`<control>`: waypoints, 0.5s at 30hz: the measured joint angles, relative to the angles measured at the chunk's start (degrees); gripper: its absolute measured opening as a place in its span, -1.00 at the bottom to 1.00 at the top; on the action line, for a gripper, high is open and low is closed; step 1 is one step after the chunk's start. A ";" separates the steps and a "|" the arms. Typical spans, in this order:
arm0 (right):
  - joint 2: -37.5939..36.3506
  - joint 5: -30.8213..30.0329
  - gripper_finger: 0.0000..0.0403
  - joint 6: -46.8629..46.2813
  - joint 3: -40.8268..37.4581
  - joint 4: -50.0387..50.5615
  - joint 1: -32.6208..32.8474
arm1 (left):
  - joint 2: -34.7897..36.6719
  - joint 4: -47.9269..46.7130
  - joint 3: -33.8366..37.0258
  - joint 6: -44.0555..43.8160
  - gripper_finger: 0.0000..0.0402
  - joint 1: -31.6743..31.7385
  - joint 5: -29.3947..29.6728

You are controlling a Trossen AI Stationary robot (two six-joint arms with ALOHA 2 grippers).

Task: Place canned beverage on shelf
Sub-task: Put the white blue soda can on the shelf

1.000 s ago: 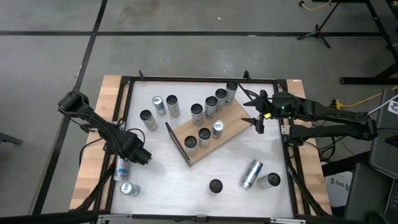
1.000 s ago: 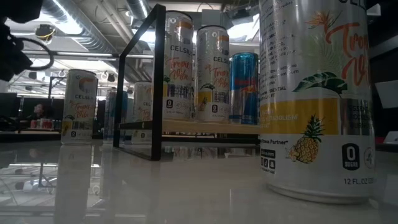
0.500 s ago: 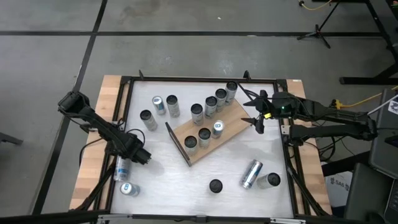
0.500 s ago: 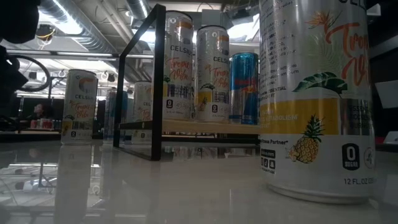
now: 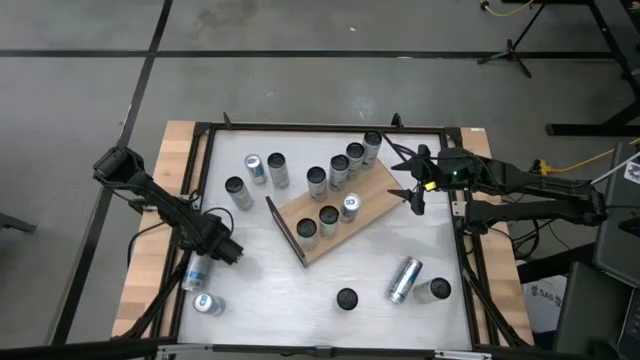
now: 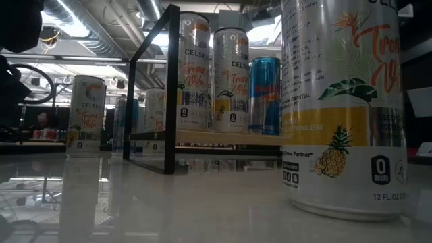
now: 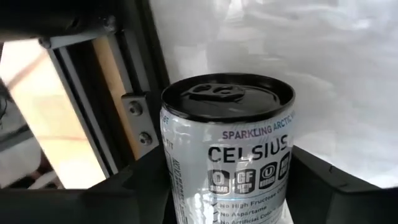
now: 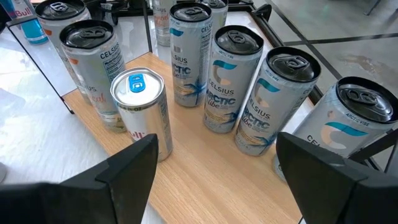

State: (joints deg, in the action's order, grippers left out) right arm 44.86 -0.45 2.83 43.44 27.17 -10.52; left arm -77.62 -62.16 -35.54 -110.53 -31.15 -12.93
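My left claw [image 5: 203, 268] is reaching over the table's left edge, its fingers [image 7: 134, 186] standing either side of a lying can [image 7: 229, 146]. They are sitting close against its sides, but I cannot tell whether they are gripping yet. The can is lying just beside the black frame rail [image 7: 118, 93], well apart from the shelf [image 5: 335, 215] at mid-table. If I am lifting before the grip is firm, the round wall is likely slipping and rolling against the rail. My right claw [image 5: 412, 190] is waiting spread and empty over the shelf's far end, near the standing cans [image 8: 227, 78]; if I swung across there, I would risk a collision or toppling them.
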 joint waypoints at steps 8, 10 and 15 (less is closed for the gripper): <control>0.00 -0.01 0.57 -0.02 0.00 -0.01 0.02 | -0.02 0.93 -4.38 1.09 0.13 -0.01 8.67; 0.00 0.00 0.57 -0.02 0.00 -0.01 0.02 | -0.04 0.84 -5.95 2.58 0.14 -0.01 10.97; 0.00 0.00 0.57 -0.01 0.00 -0.01 0.02 | -0.04 0.65 -10.23 5.96 0.14 -0.01 16.79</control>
State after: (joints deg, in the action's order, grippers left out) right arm 44.86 -0.45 2.82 43.44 27.16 -10.50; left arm -77.67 -61.50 -45.76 -104.57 -31.16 3.86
